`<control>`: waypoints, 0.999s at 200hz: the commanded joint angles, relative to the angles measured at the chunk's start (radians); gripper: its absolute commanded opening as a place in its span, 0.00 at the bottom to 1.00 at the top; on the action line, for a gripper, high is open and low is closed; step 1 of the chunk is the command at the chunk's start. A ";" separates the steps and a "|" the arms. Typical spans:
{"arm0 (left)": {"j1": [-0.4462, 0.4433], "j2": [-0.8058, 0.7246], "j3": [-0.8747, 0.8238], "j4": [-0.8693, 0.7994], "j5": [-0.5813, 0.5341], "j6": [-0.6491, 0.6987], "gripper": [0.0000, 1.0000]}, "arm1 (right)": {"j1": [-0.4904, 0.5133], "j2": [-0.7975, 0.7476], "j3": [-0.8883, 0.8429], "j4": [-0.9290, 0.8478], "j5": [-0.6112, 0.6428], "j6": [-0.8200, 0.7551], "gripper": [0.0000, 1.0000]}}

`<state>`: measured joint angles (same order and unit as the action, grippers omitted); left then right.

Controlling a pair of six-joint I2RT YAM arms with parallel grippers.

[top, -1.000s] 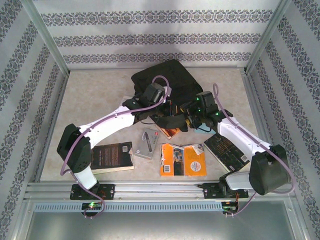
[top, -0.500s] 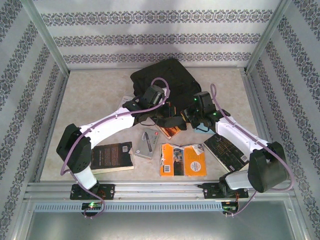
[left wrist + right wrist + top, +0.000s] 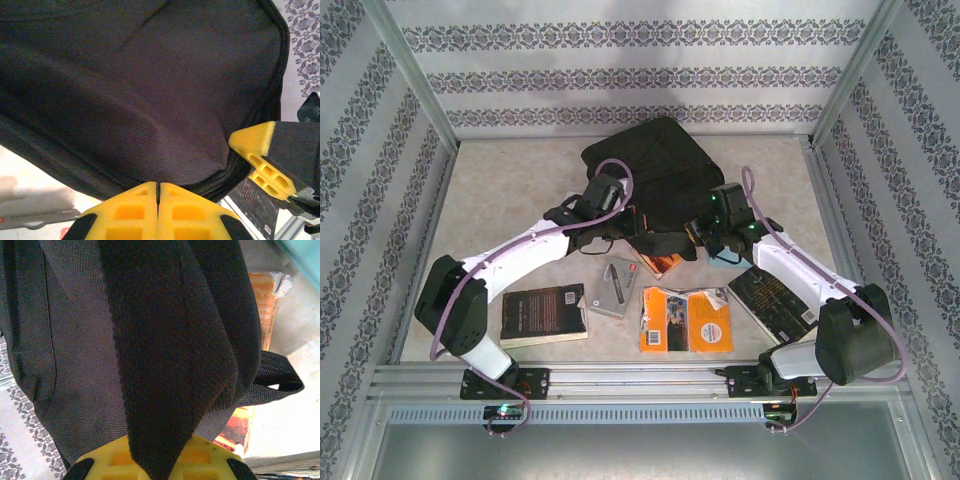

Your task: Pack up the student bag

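The student bag (image 3: 655, 165) is a large black backpack lying at the back middle of the table. Its near edge hangs between both grippers. My left gripper (image 3: 632, 225) is at the bag's near left edge. In the left wrist view its yellow fingertips (image 3: 158, 186) are pressed together on the dark fabric (image 3: 150, 75) beside the zipper seam. My right gripper (image 3: 698, 236) is at the bag's near right corner. In the right wrist view it (image 3: 160, 460) is shut on a black woven strap (image 3: 165, 365) of the bag. The right gripper's yellow fingers (image 3: 260, 150) also show at the right of the left wrist view.
Near the front lie a dark book (image 3: 542, 312), a grey flat item (image 3: 613, 285), an orange packet (image 3: 686, 320) and another dark book (image 3: 772, 300). An orange-red book (image 3: 660, 263) and a teal item (image 3: 725, 258) lie under the grippers. Patterned walls enclose the table.
The right gripper has shut on the bag's strap. The left arm has swung to the left, still holding the bag's edge, and the fabric between the grippers has stretched out.
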<state>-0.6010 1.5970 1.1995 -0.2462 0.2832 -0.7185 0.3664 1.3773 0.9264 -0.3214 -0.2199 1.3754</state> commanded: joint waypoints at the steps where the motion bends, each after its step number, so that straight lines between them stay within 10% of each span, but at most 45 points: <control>1: 0.064 -0.051 -0.024 -0.005 -0.028 0.025 0.00 | -0.037 -0.026 -0.009 -0.035 0.071 -0.056 0.00; 200: 0.239 0.165 0.231 -0.102 -0.038 0.133 0.00 | -0.116 0.016 0.129 -0.198 0.055 -0.458 0.00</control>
<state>-0.3996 1.7393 1.3678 -0.3031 0.3256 -0.6376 0.2836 1.3926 1.0248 -0.4423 -0.2409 0.9936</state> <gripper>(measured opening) 0.060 0.062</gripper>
